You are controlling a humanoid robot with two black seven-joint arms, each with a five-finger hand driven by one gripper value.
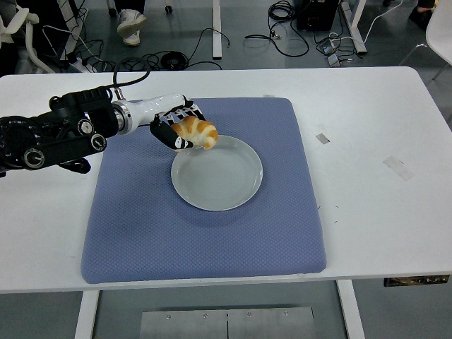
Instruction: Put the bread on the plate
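A golden-brown bread roll is held in the air by my left hand, whose fingers are shut around it. The roll hangs over the far-left rim of the pale grey plate, which lies in the middle of the blue mat. My left arm reaches in from the left edge, low over the table. The plate holds nothing. My right arm does not show in the head view.
The blue mat lies on a white table. Small tape strips are stuck on the table at the right. Beyond the far edge are floor cables and a person's shoe.
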